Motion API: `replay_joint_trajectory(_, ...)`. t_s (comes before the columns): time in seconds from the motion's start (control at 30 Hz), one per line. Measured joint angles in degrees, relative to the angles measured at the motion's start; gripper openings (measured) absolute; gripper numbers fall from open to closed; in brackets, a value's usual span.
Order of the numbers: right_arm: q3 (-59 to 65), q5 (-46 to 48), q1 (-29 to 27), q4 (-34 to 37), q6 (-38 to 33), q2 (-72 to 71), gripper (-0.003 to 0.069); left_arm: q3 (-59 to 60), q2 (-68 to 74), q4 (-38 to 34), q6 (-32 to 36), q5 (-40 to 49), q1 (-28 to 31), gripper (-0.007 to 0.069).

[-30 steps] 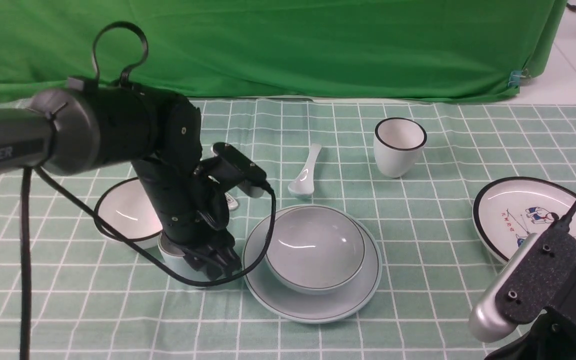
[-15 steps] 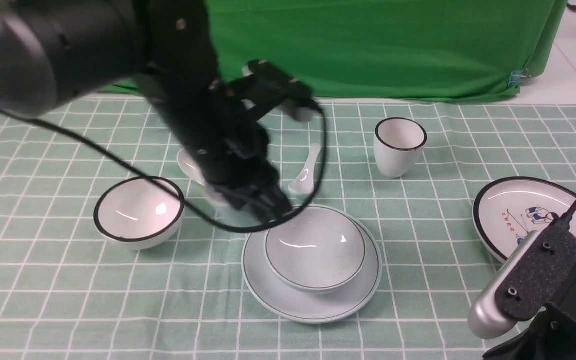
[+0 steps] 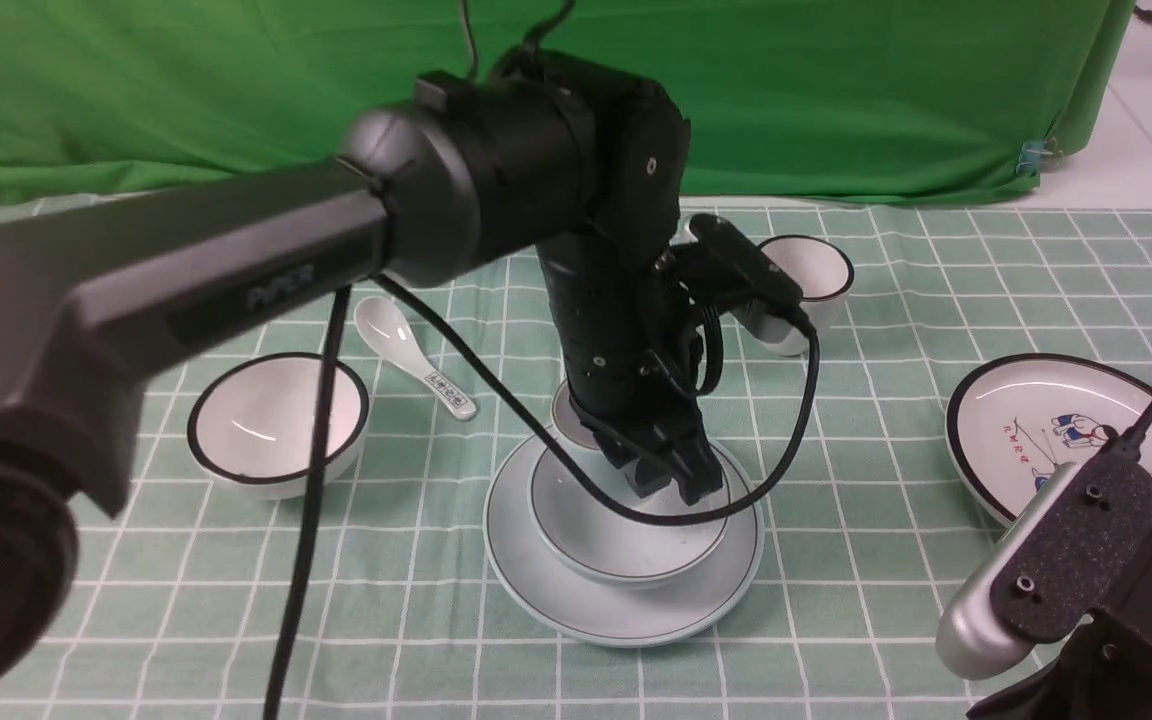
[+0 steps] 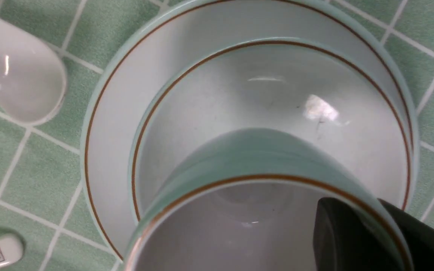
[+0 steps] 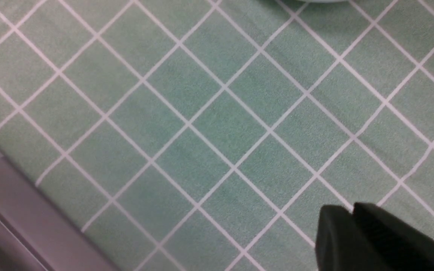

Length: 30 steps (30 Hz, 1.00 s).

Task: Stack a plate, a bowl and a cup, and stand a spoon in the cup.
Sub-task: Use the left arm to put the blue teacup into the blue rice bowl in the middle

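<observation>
Closest in, the right gripper (image 5: 350, 212) hovers well above bare checked tablecloth (image 5: 202, 131). Its two black fingers are pressed together with just a thin seam between them, and there's nothing in them. The front view only catches that arm's wrist, so this comes from its own camera.

Next, the stack. The plate (image 3: 626, 615) is flat on the cloth with the bowl (image 3: 626, 550) sitting inside it. The left gripper (image 3: 671, 478) comes down from above onto the bowl, pinching the cup (image 4: 247, 154) by its wall. One of the fingers (image 4: 345, 237) is inside the rim, with the other dark shape just outside it. The cup is upright, mouth up, right over the bowl. I honestly can't tell whether its base is resting on the bowl or hanging just above it, because the cup's own body blocks that spot in the wrist view. From the front the arm covers most of the cup, and only a pale sliver shows on the left side of the fingers.

The spoon (image 4: 21, 82) lies on the cloth just outside the plate's rim, apart from the gripper. Only its scoop end shows in the wrist view, and in the front view it's hidden behind the arm.

Further off are a black-rimmed bowl (image 3: 276, 425), a printed spoon (image 3: 416, 360), a cartoon plate (image 3: 1036, 420), and a white cup (image 3: 821, 270) half hidden at the back.
</observation>
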Motion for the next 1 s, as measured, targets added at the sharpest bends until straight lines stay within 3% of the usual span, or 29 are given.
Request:
replay_joint_trajectory(0.77,0.0,-0.54,0.0,-0.35,0.0,0.0,0.0114,-0.17,3.48,-0.5,1.13,-1.63,-0.05,0.0066)
replay_joint_trajectory(1.0,0.0,-2.11,0.0,-0.35,0.0,0.0,0.0139,-0.23,3.41,-0.88,1.18,-0.41,-0.05,0.0242)
